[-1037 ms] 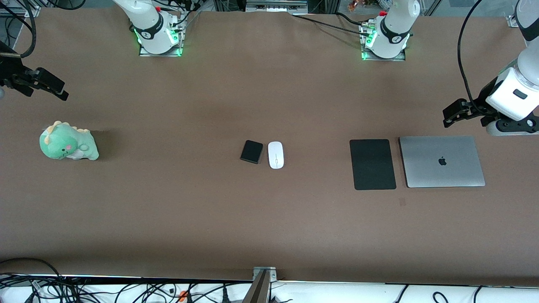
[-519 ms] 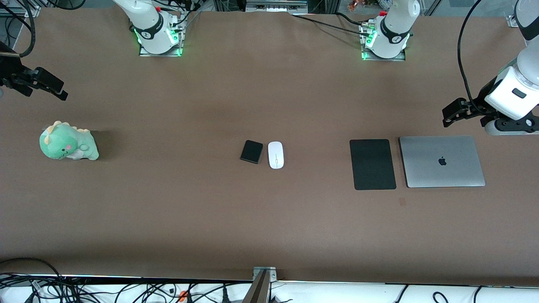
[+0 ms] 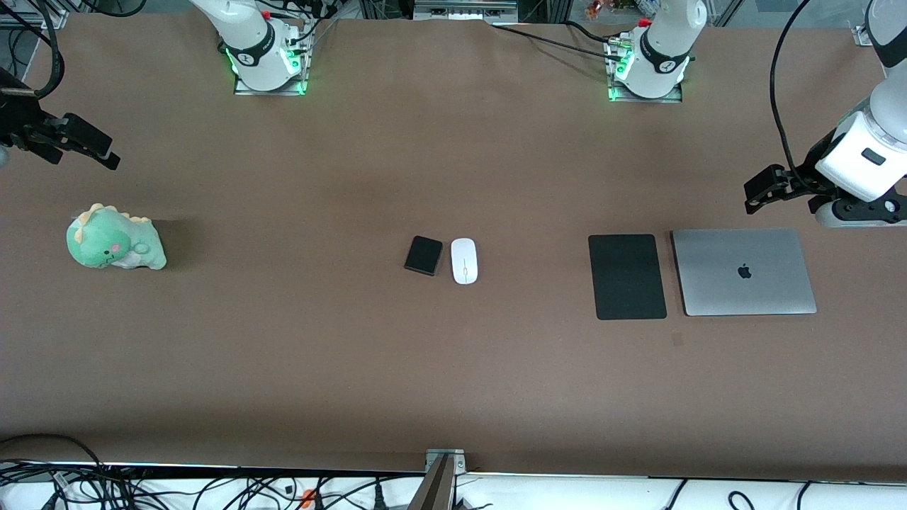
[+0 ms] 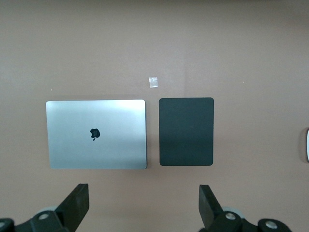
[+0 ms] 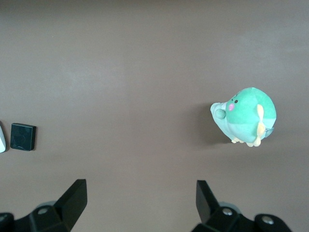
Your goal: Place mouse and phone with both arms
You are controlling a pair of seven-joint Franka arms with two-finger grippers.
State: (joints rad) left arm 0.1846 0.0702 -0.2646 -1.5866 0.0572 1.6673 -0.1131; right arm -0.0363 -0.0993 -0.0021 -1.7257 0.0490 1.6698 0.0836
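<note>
The white mouse [image 3: 464,261] lies at the middle of the table. The black phone [image 3: 423,255] lies right beside it, toward the right arm's end. My left gripper [image 3: 762,191] hangs open and empty over bare table beside the laptop, at the left arm's end. The left wrist view shows its open gripper [image 4: 144,203] and a sliver of the mouse [image 4: 307,145]. My right gripper [image 3: 92,149] hangs open and empty over bare table by the plush toy. The right wrist view shows its open gripper [image 5: 141,200], the phone [image 5: 23,137] and the mouse's edge [image 5: 1,140].
A silver laptop [image 3: 742,272], closed, and a flat black mat [image 3: 627,276] lie side by side at the left arm's end. They also show in the left wrist view, the laptop [image 4: 96,134] beside the mat [image 4: 186,131]. A green dinosaur plush [image 3: 113,239] sits at the right arm's end.
My right gripper has shifted very slightly toward the table's middle. My left gripper has barely moved. The mouse and phone have not moved.
</note>
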